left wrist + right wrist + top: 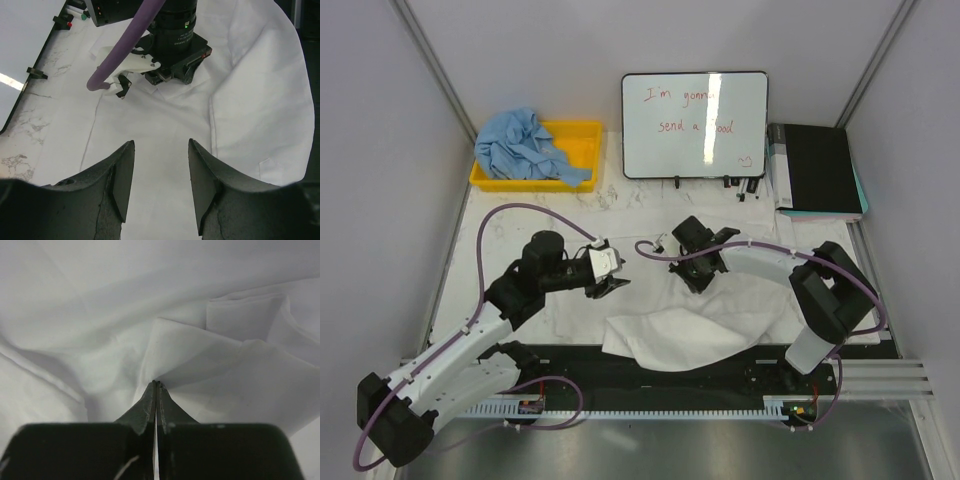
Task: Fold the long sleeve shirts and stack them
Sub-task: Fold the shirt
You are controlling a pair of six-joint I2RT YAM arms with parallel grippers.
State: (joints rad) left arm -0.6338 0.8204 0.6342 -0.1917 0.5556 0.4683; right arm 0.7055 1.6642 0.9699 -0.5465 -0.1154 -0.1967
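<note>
Nearest to you, the white shirt lies wrinkled on the worktop, and its lower part reaches the near edge. Your left end effector stands over this shirt with its fingers apart and holds nothing. A little farther, your right end effector has its fingers together, pinching a fold of the same shirt. Far left, the blue shirt is heaped in the yellow bin.

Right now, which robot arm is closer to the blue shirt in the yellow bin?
Left. The left gripper hangs open on the near side, right of the blue shirt; the right gripper pinches the white shirt farther right.
</note>
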